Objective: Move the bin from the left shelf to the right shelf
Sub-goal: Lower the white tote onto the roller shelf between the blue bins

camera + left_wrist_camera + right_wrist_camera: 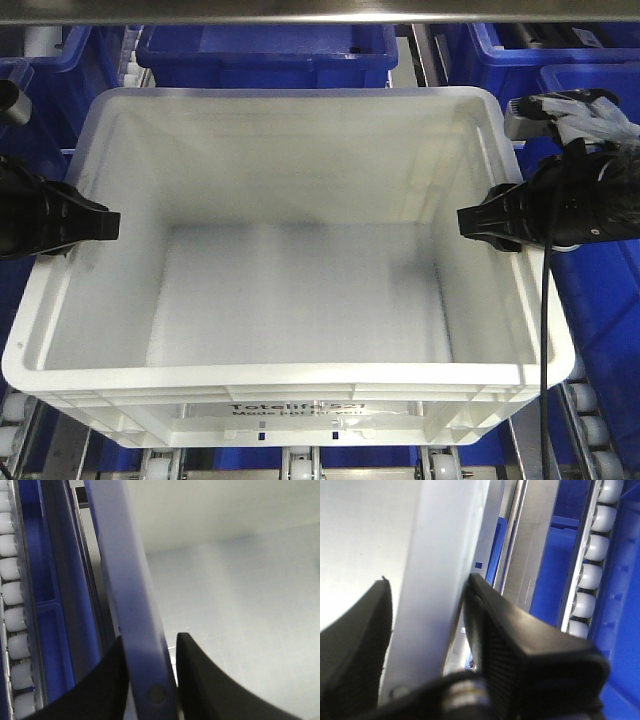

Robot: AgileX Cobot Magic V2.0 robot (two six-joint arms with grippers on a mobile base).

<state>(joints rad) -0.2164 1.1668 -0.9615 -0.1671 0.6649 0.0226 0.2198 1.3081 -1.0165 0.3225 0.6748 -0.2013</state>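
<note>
The white bin (300, 375) fills the front view, empty, with its black print facing the camera low at the front. It rests on the roller rails (585, 400) of the right shelf, under the steel crossbar (320, 15). My left gripper (105, 225) straddles the bin's left wall. In the left wrist view its fingers (112, 680) pinch the rim (125, 580). On the opposite wall sits my right gripper (470, 222), whose black fingers (495, 620) close on the rim (445, 540) from inside and outside.
Dark blue bins (265, 50) stand behind the white bin, and another blue bin (600, 300) sits close on its right. White rollers (12, 595) run beside the left wall and rollers (595, 545) beside the right. A black cable (545, 330) hangs from the right arm.
</note>
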